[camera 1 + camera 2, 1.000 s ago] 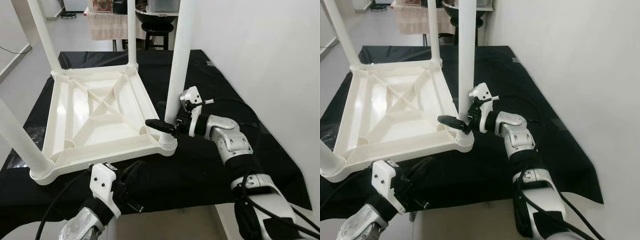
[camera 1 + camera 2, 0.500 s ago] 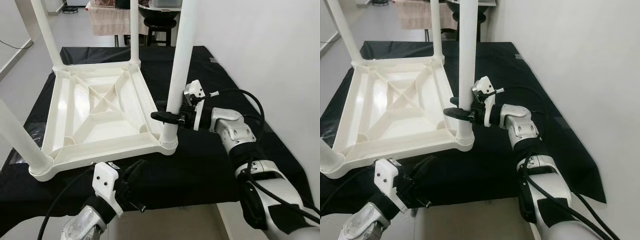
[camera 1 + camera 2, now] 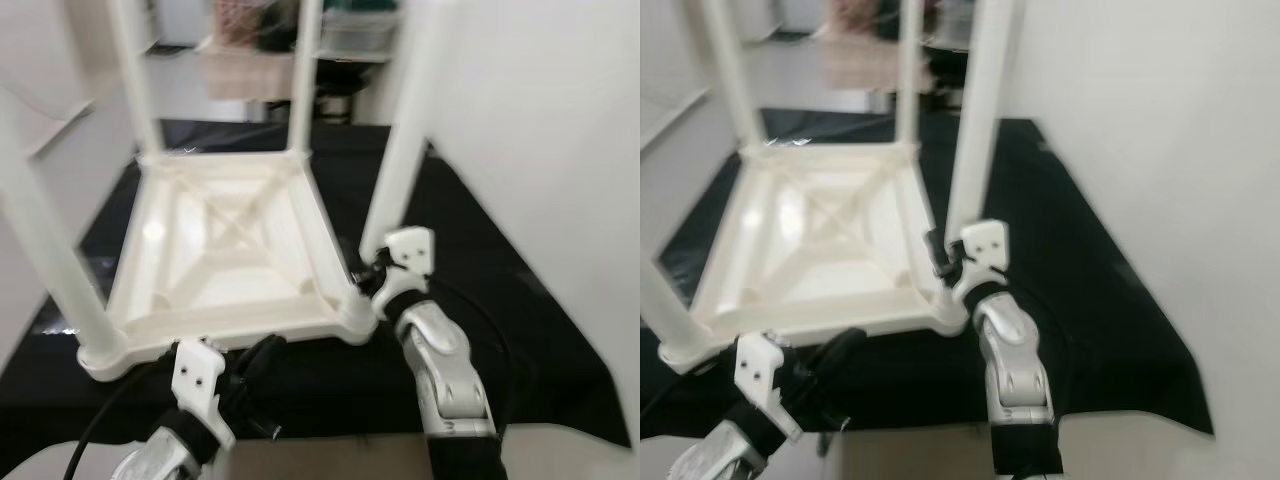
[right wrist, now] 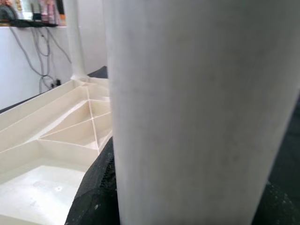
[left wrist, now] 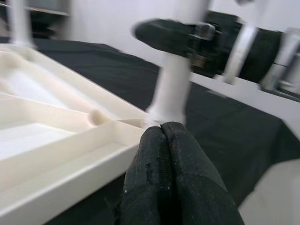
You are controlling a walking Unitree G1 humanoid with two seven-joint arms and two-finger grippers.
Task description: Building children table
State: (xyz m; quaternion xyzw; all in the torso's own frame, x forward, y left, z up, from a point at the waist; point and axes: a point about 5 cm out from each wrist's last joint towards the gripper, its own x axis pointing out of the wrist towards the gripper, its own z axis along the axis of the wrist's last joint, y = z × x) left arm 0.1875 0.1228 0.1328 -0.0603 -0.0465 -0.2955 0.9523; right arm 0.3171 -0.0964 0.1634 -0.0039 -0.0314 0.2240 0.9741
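**A:** Where was the build at this point? Heads-up, the head cameras were blurry.

**B:** The table top [image 3: 225, 250] was lying upside down on the black cloth [image 3: 500, 320] over the workbench, ribbed underside up. All four white legs looked to be standing in their corner sockets. I'd say it was the seating step for the last leg [image 3: 400, 150], the one at the near right corner.

**A:** And the grippers?

**B:** The right gripper [image 3: 372, 268] was clamped on that leg low down, just above the socket. In its wrist view one black finger [image 4: 96, 187] sat against one side of the white tube and the other finger's edge poked out on the far side, so it was gripping the leg. The left gripper [image 5: 164, 154] hung low, just beside the near edge of the top, fingers pressed together with nothing between them.

**A:** So what did the next move need?

**B:** My guess: screw the leg into its socket, keeping it upright until it was tight. Then let go and get ready to flip the table. Tilting it while turning could've jammed it in the socket.
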